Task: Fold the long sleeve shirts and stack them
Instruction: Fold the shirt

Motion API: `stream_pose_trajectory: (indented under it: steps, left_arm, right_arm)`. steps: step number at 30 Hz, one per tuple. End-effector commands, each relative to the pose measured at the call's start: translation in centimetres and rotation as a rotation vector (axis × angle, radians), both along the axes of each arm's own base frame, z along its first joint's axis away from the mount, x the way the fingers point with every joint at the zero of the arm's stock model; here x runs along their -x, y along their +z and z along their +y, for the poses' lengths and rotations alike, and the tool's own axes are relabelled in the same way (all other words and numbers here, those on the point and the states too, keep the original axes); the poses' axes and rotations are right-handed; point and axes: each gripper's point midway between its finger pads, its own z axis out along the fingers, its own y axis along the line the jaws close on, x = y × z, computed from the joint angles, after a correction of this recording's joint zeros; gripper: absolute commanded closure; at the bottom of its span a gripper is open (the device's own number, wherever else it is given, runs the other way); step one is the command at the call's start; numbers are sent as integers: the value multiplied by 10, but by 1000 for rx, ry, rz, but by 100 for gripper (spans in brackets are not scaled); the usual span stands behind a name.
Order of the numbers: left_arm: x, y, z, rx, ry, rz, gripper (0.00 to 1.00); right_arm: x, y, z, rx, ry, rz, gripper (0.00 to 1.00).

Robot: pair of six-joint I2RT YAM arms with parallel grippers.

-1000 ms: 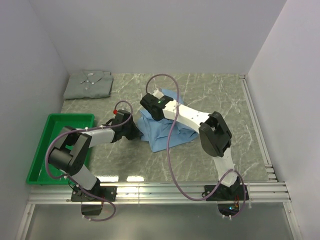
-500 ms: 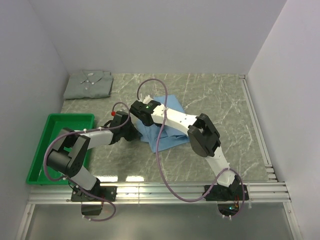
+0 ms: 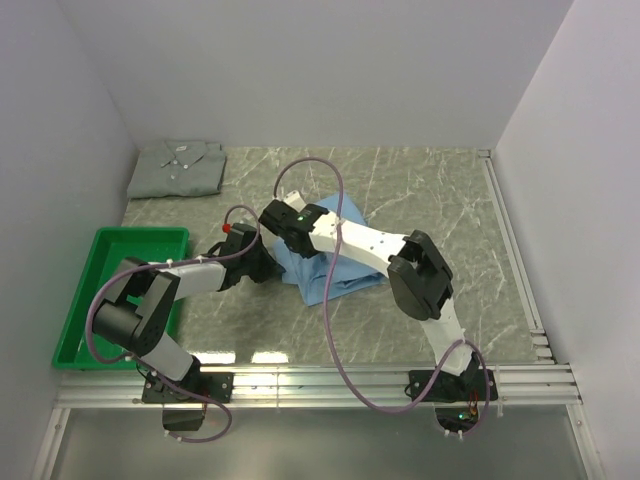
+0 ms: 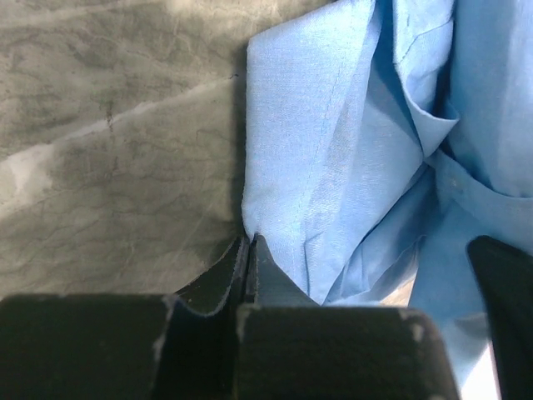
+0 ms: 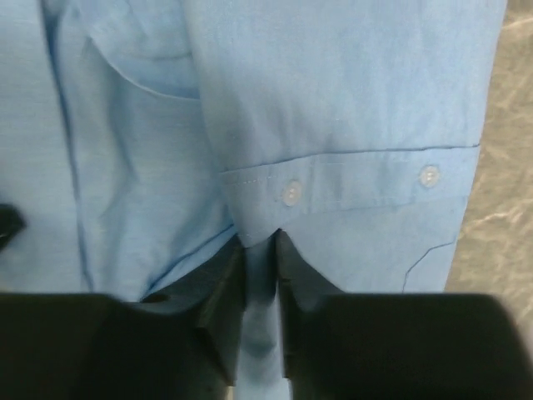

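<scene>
The light blue shirt (image 3: 355, 272) lies crumpled and partly folded in the middle of the table. My left gripper (image 3: 270, 262) is at its left edge and is shut on a fold of the blue cloth (image 4: 333, 150), right at the table surface (image 4: 249, 242). My right gripper (image 3: 283, 233) is over the shirt's left part and is closing on the buttoned front, between the fingers (image 5: 261, 243). The pale grey-green shirt (image 3: 178, 167) lies folded at the far left corner, apart from both grippers.
A green plastic tray (image 3: 75, 320) stands at the near left beside the left arm. White walls close the table on the left, back and right. A purple cable (image 3: 330, 300) loops over the blue shirt.
My right gripper has moved left and slightly nearer, drawing the blue shirt's buttoned front across toward its left edge. The left gripper has stayed at the shirt's left edge.
</scene>
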Motion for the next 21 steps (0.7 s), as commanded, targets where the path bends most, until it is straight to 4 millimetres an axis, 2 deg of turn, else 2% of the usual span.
stream_pose_trajectory:
  steps: [1,2,7,13,21]
  left_arm:
    - [-3,12,-6,39,-7,-43,100]
    - [-4,13,-7,43,-6,-44,100]
    - [-4,14,-7,48,-8,-48,100]
    - [-4,15,-8,53,-6,-50,100]
    - [-3,16,-7,57,1,-50,99]
  right_arm:
    - [-4,29,19,-153,-14,-74,80]
    - [-4,28,19,-159,-17,-72,86]
    - [-4,36,27,-216,-15,-79,99]
    - [-4,43,34,-294,-48,-92,100]
    - [6,18,47,-348,-51,-16,100]
